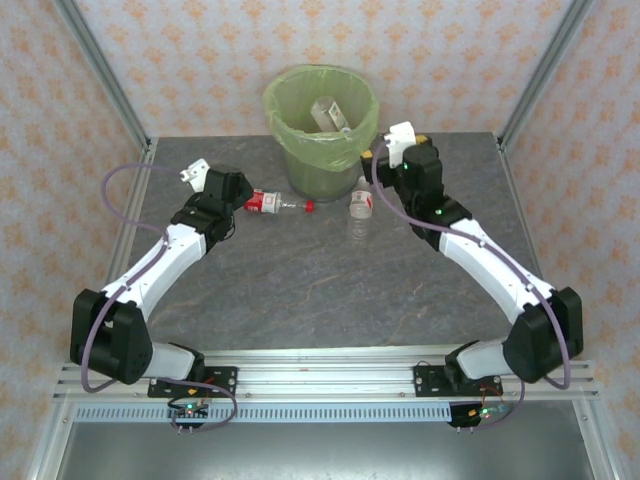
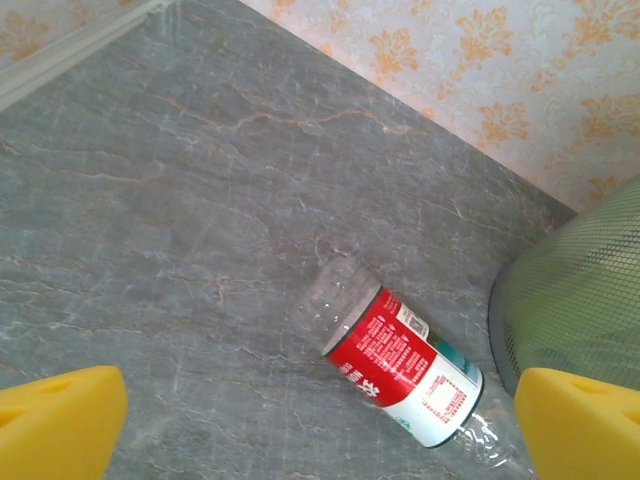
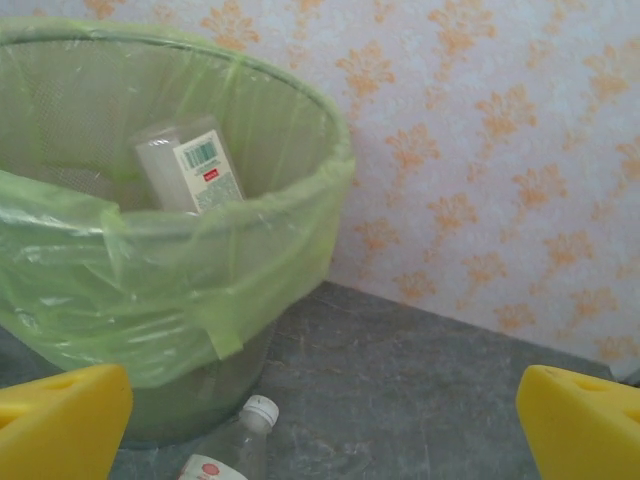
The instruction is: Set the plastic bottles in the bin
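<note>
My two pincers were at a round bin [image 1: 310, 150] lined with a translucent light green bag, which stood at the far edge of a grey stone-patterned bench [image 1: 300, 280].

My left pincer [image 2: 320, 425] was to the left of the bin, its yellow fingers [image 2: 60, 425] spread wide with nothing between them. Just beyond them a red-labelled bottle [image 2: 400, 365] lay on its side on the bench, close to the bin's base, with its red cap pointing toward the bin.

My right pincer [image 3: 320, 425] was just beside the bin's right side, near the rim. Its fingers were also wide apart and held nothing.

A clear white-capped bottle [image 1: 361, 210] lay on its side on the bench just in front of the bin, toward its right. Inside the bin, a white-labelled bottle [image 3: 190, 165] leaned against the lined wall.
</note>
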You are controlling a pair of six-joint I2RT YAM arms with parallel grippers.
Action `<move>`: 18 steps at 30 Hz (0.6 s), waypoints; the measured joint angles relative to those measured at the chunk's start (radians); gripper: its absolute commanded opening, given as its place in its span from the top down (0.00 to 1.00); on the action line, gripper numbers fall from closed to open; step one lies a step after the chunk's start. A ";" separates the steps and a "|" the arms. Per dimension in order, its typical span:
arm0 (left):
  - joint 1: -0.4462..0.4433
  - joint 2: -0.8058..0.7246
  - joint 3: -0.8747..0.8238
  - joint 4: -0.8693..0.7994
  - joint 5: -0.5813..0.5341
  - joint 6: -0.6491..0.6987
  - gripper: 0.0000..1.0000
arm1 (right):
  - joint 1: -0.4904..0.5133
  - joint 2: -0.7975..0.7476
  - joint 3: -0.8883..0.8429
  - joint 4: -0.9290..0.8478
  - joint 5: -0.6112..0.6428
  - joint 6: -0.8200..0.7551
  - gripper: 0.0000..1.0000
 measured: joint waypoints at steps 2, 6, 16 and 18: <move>0.000 0.015 0.003 -0.003 0.010 -0.018 0.00 | 0.000 -0.042 -0.079 0.044 0.028 0.045 0.01; 0.000 0.040 0.011 -0.021 0.019 -0.078 0.00 | 0.000 -0.093 -0.197 0.100 0.089 0.138 0.01; 0.000 0.156 0.109 -0.078 0.101 -0.290 0.00 | -0.029 -0.164 -0.360 0.151 0.156 0.327 0.01; 0.000 0.193 0.129 -0.091 0.118 -0.344 0.00 | -0.032 -0.182 -0.360 0.156 0.166 0.337 0.01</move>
